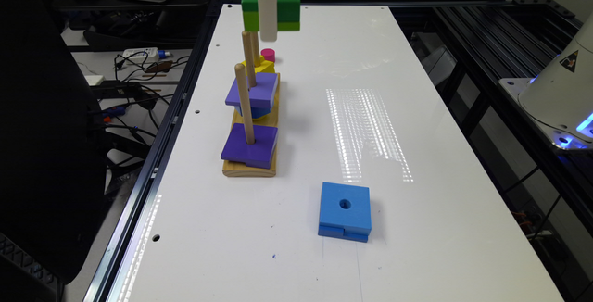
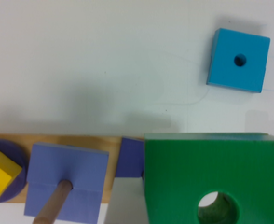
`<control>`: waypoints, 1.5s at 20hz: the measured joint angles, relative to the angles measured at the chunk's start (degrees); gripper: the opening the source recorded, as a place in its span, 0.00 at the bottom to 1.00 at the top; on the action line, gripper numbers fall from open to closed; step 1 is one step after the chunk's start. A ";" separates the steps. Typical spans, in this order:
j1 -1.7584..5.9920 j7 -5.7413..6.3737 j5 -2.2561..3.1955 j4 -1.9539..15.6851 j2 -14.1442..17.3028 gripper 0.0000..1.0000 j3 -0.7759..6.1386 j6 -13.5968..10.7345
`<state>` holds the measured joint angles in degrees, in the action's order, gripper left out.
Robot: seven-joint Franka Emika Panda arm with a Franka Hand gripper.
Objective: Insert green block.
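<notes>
High above the pegs, the hand (image 1: 267, 28) holds the green block (image 1: 282, 8) aloft, well clear of the bench (image 1: 417, 228). Its hole looks offset from any peg (image 1: 244, 103), so lowering now risks catching a tip and jamming, or toppling the purple blocks (image 1: 250, 147).

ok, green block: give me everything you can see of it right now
The green block is square, with a dark green upper layer over a lime-green lower layer and a round hole through its centre, seen in the wrist view. It looks like painted wood, matte. It hangs level in the air, above the near end of the wooden peg board and off the white table, not yet on any peg. The tool's white finger crosses its near face.
</notes>
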<state>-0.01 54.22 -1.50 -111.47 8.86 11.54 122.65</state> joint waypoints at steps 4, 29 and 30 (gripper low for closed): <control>-0.06 0.00 0.18 0.01 1.61 0.00 0.02 1.84; -0.21 0.05 0.76 0.69 5.43 0.00 0.05 5.51; -0.21 0.05 0.76 0.69 5.43 0.00 0.05 5.51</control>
<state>-0.22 54.27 -0.73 -110.78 14.30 11.59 128.16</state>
